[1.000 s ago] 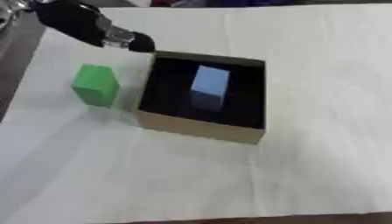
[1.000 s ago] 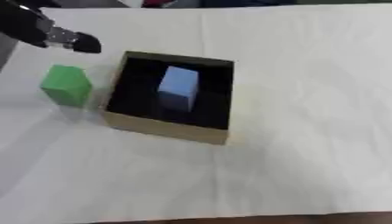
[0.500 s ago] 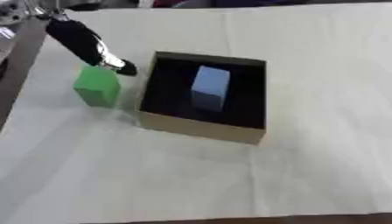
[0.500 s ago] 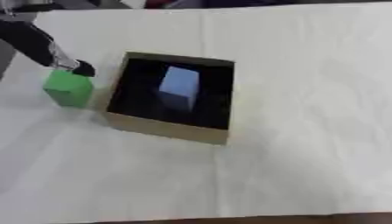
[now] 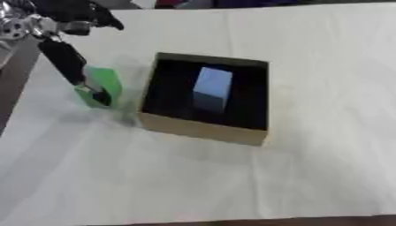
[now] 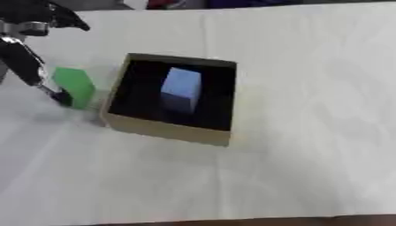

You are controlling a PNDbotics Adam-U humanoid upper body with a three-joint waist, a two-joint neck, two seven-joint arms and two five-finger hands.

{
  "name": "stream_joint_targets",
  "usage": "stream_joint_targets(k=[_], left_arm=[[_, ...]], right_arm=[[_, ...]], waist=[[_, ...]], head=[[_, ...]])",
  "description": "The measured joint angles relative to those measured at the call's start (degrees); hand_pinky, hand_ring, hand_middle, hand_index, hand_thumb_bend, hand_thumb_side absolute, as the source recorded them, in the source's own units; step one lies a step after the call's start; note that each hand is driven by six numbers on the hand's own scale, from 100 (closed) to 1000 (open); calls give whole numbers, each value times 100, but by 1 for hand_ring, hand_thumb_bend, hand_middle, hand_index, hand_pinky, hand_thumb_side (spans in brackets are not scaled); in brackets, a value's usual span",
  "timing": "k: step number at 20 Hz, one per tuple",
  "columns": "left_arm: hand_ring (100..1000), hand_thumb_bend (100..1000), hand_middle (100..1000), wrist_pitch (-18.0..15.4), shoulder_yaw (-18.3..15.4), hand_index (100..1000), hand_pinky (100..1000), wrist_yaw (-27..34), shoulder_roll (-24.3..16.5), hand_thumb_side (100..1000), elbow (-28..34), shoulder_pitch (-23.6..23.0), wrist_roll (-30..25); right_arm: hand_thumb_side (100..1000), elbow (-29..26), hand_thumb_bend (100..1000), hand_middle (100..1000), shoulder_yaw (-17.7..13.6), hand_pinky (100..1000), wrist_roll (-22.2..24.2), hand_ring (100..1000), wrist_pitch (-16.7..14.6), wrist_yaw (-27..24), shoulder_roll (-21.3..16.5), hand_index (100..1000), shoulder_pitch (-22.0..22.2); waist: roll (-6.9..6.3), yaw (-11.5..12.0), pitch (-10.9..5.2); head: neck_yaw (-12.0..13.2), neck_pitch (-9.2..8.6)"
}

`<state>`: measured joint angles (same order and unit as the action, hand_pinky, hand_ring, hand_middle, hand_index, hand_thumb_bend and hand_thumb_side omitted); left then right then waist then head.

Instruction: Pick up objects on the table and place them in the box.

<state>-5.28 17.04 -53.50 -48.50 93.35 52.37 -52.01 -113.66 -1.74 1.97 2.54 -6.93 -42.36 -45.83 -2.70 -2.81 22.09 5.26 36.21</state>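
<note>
Green block [image 5: 104,84] beside the open box [image 5: 203,129], blue block [image 5: 212,86] inside

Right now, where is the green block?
The green block sits on the table left of the box, outside it, at the picture's left side. The left hand reaches down against its left face; the blue block lies inside the box.
</note>
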Motion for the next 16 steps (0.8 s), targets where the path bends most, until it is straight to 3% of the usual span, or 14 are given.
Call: stream_joint_targets(k=[1, 5, 11, 16], left_arm=[[974, 802, 908, -19, 5, 1000, 994, -49, 0, 614, -53, -8, 2], [969, 663, 906, -40, 6, 1000, 992, -163, -1, 574, -282, -53, 1], [949, 577, 889, 6, 3, 1000, 971, -154, -1, 535, -543, -98, 1], [948, 575, 896, 61, 2, 1000, 970, -164, 6, 537, -807, -102, -1]], right_arm=[[498, 0, 347, 775, 0, 917, 1, 887, 3, 0, 0, 867, 1], [502, 0, 347, 773, -2, 917, 0, 886, 8, 1, 0, 865, 25], [519, 0, 342, 769, -4, 917, 8, 884, 41, 1, 1, 862, 44], [528, 0, 340, 767, -22, 916, -7, 883, 64, 2, 2, 860, 46]], waist=[[0, -3, 0], [3, -17, 0], [6, -31, 13], [29, -44, 38]], head=[[4, -1], [19, -2], [22, -4], [39, -9]])
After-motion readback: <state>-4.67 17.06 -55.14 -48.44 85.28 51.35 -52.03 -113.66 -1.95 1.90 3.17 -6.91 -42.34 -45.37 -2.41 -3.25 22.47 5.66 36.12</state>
